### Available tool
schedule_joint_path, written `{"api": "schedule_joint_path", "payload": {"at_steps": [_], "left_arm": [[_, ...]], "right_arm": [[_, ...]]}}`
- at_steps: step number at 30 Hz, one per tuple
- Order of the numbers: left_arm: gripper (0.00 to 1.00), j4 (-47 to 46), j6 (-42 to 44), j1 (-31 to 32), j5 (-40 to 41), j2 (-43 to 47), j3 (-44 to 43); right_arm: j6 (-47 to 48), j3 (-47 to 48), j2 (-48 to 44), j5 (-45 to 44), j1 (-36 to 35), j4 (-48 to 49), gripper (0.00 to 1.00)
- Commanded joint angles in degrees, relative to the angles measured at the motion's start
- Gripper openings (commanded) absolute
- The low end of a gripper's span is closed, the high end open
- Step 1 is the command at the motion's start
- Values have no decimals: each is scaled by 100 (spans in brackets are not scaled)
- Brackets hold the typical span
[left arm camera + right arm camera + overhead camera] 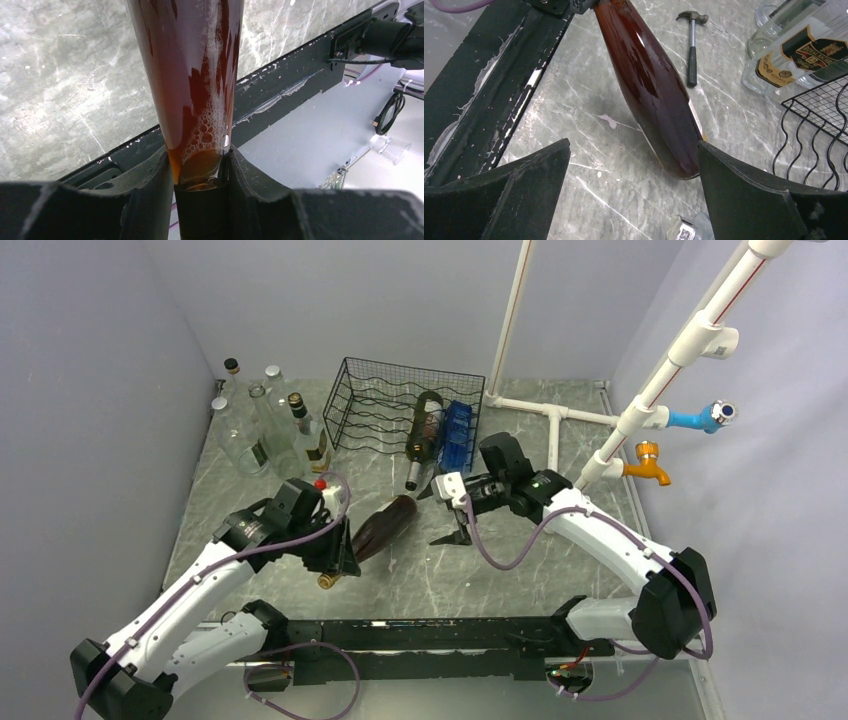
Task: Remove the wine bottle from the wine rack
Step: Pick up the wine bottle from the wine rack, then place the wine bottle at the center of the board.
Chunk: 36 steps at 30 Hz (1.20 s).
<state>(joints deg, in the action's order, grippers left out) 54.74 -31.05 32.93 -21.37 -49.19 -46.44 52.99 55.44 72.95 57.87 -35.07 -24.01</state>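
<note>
The black wire wine rack stands at the back middle, and its corner shows in the right wrist view. A dark green bottle and a blue plastic object lie in its right side. A brown wine bottle is out of the rack, slanted over the table in front of it. My left gripper is shut on its neck. My right gripper is open and empty, its jaws wide apart just beyond the bottle's base.
Several clear glass bottles stand at the back left, also in the right wrist view. A small hammer lies on the table beyond the brown bottle. White PVC pipes with taps run along the right. The black base rail runs along the near edge.
</note>
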Motion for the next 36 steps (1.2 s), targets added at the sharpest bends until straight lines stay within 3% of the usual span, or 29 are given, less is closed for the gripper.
{"api": "schedule_joint_path", "payload": {"at_steps": [1,17,36], "left_arm": [[0,-1034,90,153,-759,-51,-653],[0,-1192,194,684,-949,-977,-1272],[0,-1240,347,783,-1419,-1658,-1786]], "right_arm": [[220,37,-140,-153,-183,2,100],[130,-139,-77,-1098,-935,480,100],[61,-558,307,-2455,-2012,1398,99]]}}
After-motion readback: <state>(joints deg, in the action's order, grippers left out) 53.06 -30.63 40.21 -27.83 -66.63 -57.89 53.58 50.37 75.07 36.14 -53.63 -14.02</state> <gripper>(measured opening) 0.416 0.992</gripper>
